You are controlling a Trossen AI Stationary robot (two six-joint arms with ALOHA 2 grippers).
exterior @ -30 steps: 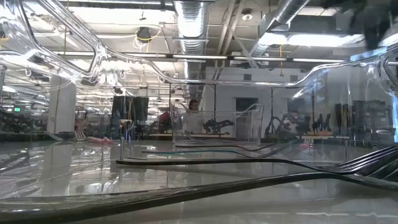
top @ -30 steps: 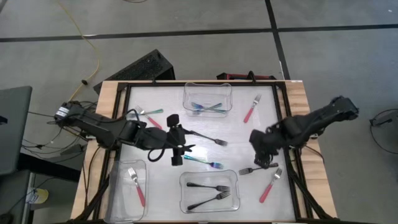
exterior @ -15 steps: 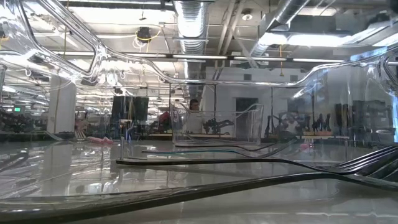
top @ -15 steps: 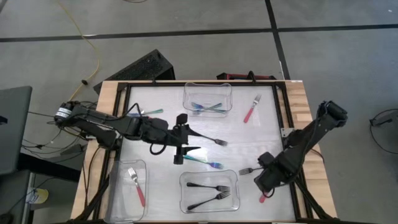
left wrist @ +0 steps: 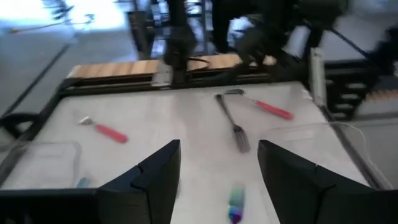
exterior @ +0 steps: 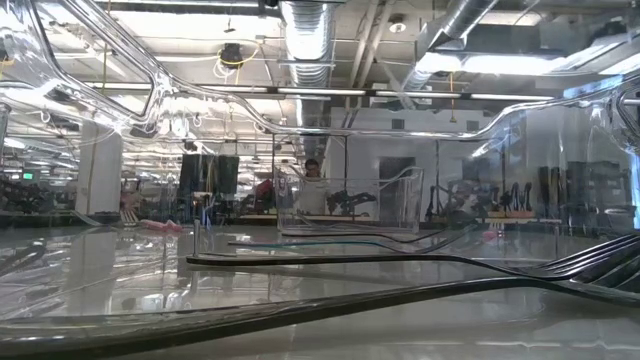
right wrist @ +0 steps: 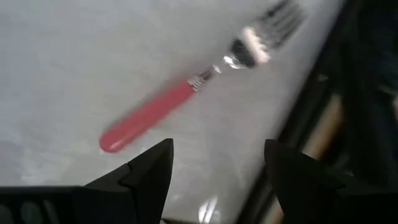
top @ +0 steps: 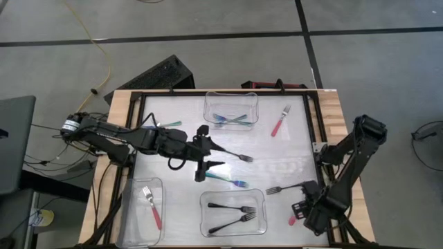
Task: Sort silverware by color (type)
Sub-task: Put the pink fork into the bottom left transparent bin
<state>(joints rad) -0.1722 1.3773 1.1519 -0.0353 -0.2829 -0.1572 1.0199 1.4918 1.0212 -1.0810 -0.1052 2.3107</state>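
Note:
My left gripper (top: pixel 205 156) hangs open over the table's middle. A black fork (top: pixel 232 153) lies beside it, and a teal fork (top: pixel 227 179) (left wrist: pixel 236 206) lies just ahead of its fingers (left wrist: pixel 155 180). My right gripper (top: pixel 304 209) is open at the near right corner. A red-handled fork (right wrist: pixel 186 93) lies flat on the table in front of it; in the high view only the handle end (top: pixel 292 220) shows past the arm. Another black fork (top: pixel 279 188) (left wrist: pixel 233 121) lies left of the right gripper, and a second red fork (top: pixel 280 122) lies at the far right.
Three clear bins stand on the table. The far bin (top: pixel 230 99) holds teal forks, the near left bin (top: pixel 131 207) holds one red fork, and the near middle bin (top: pixel 232 196) holds two black forks. A teal fork (top: pixel 168 124) lies by the left arm. A black frame (top: pixel 320 149) edges the table.
My right gripper has swung from the table's right middle toward the near edge and now stands over the red fork at the near right corner. My left gripper has shifted slightly toward the right. No fork has moved.

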